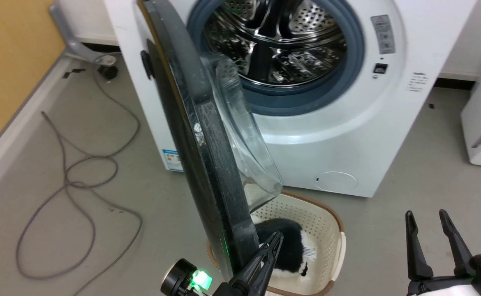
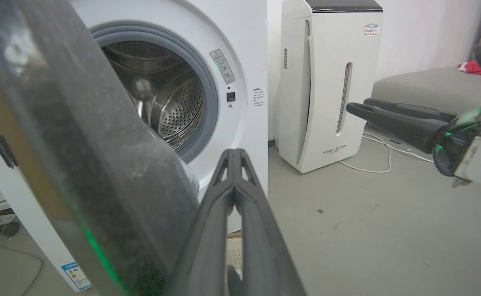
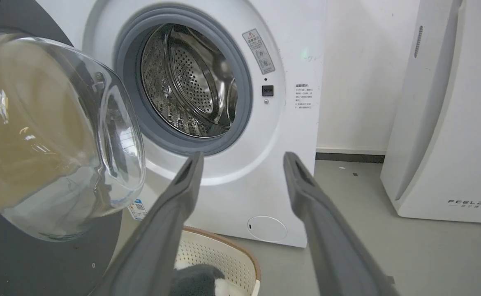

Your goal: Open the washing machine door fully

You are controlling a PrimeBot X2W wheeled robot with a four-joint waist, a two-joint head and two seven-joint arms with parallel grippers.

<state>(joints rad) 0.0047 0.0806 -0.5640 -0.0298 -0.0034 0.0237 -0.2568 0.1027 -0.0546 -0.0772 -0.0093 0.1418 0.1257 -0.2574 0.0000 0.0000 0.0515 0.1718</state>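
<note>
The washing machine (image 1: 347, 135) is a white front-loader with a grey gasket and a steel drum (image 1: 277, 41). Its glossy black door (image 1: 207, 172) stands swung out to the left, seen nearly edge-on, its clear glass bowl (image 1: 244, 135) bulging toward the machine. My left gripper (image 1: 275, 239) is shut with nothing in it, its tips close against the inner side of the door's lower rim. In the left wrist view the shut gripper (image 2: 234, 153) lies beside the door (image 2: 80, 172). Lower right, my right gripper (image 1: 426, 213) is open and empty, apart from the door; its wrist view faces the drum (image 3: 191, 82) and door (image 3: 59, 135).
A cream laundry basket (image 1: 331, 230) holding a black and white fluffy thing sits on the floor under the door. Grey cables (image 1: 80, 181) loop on the floor at the left by a yellow wall. A white FEELBIRD appliance (image 3: 450, 123) stands to the machine's right.
</note>
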